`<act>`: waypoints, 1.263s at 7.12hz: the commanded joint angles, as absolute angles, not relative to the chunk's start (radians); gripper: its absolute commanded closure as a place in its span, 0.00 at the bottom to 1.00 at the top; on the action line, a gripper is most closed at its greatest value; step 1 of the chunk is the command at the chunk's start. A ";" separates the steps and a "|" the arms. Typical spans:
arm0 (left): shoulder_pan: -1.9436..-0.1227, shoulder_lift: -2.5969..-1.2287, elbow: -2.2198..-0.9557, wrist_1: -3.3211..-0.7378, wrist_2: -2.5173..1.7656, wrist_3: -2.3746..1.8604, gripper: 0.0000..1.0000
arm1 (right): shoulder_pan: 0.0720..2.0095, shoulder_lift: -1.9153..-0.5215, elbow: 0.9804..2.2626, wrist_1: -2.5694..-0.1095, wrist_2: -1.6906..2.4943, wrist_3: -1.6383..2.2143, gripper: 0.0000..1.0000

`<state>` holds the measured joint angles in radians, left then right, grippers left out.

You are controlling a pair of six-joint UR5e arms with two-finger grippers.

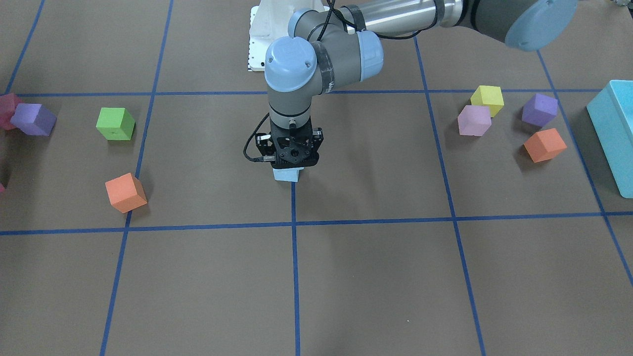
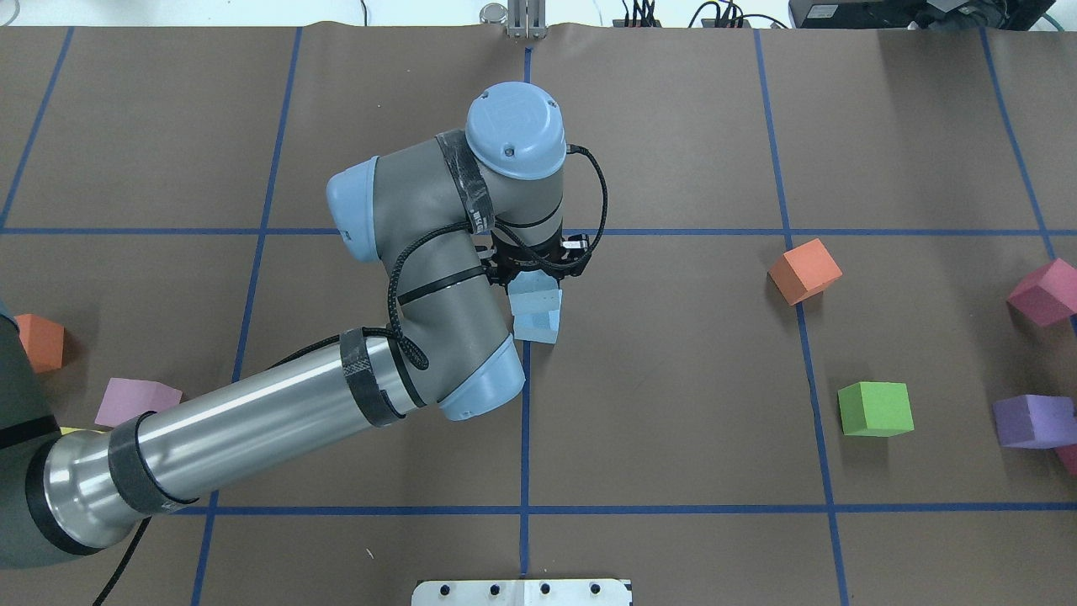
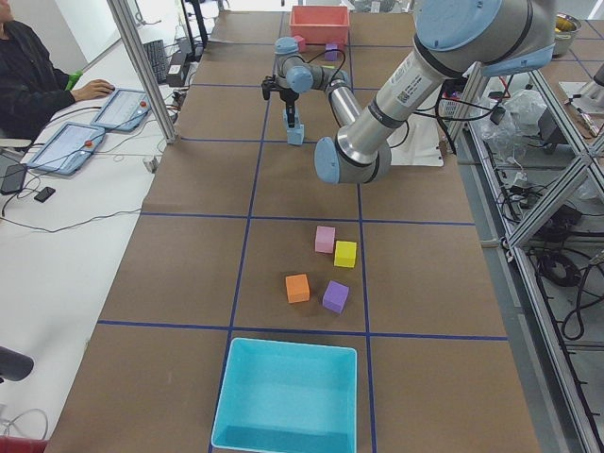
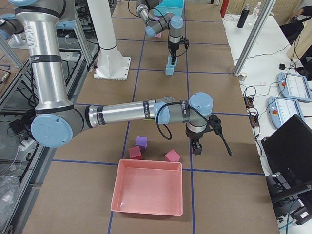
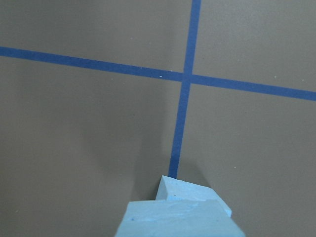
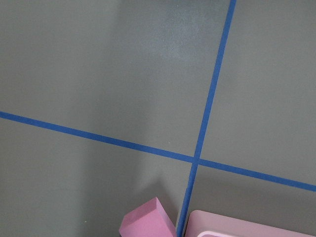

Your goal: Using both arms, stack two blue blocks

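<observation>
Two pale blue blocks are at the table's middle over a blue tape line. The upper blue block point(image 2: 534, 295) is held just above the lower blue block point(image 2: 538, 328), slightly skewed. My left gripper point(image 2: 538, 268) points straight down and is shut on the upper block. The left wrist view shows the upper block point(image 5: 180, 220) over the lower one point(image 5: 192, 190). In the front view a blue block point(image 1: 288, 175) shows just under the left gripper point(image 1: 289, 160). My right gripper point(image 4: 196, 146) shows only in the exterior right view, above bare table, and I cannot tell whether it is open or closed.
Loose cubes lie on the right: orange point(image 2: 803, 270), green point(image 2: 875, 409), purple point(image 2: 1033, 421), magenta point(image 2: 1046, 291). On the left lie orange point(image 2: 39, 342) and pink point(image 2: 137, 401) cubes. A turquoise box point(image 1: 615, 133) and a pink tray point(image 4: 148, 192) stand at the table's ends.
</observation>
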<state>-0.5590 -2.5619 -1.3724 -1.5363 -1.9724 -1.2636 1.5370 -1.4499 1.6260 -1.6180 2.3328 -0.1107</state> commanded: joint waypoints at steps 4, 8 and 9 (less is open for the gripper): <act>-0.523 -2.563 -1.365 -1.539 -1.942 -1.259 0.36 | 1.537 -1.453 1.638 -1.620 2.332 -0.101 0.01; -0.523 -2.565 -1.373 -1.537 -1.939 -1.232 0.03 | 1.537 -1.453 1.638 -1.620 2.330 -0.101 0.01; -0.538 -2.565 -1.390 -1.532 -1.940 -1.209 0.03 | 1.536 -1.457 1.640 -1.620 2.330 -0.101 0.01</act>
